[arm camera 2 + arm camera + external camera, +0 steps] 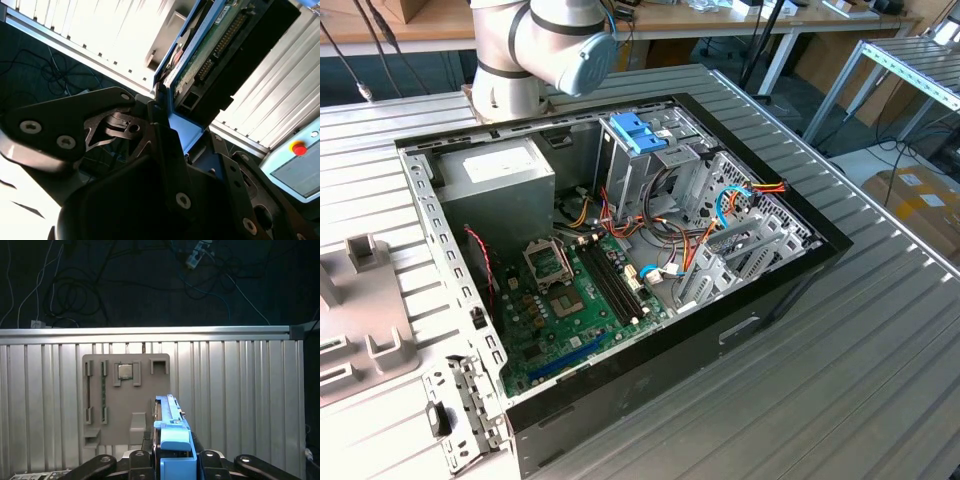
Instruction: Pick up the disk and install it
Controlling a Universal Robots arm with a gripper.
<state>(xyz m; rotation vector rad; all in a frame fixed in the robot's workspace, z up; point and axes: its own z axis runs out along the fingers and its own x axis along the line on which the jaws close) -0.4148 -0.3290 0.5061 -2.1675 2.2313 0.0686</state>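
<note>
The disk (172, 430) is held on edge in my gripper (172, 458), whose jaws press on it from both sides. Its blue plastic rail faces the first wrist camera. In the second wrist view the disk (215, 45) shows its green circuit board and connector, framed by the blue rail, with my gripper (167, 125) shut on its end. I hang above the ribbed metal table (240, 405), over a grey fixture plate (112, 405). In the exterior view the open computer case (790, 290) lies on the table, with the arm's base (535, 50) behind it.
Inside the case stand a metal drive cage with a light-blue top (640, 135), a grey power supply (495, 175), a green motherboard (570, 310) and loose cables. The fixture plate (360, 310) lies at the exterior view's left. A panel with a red button (299, 149) sits beyond the table.
</note>
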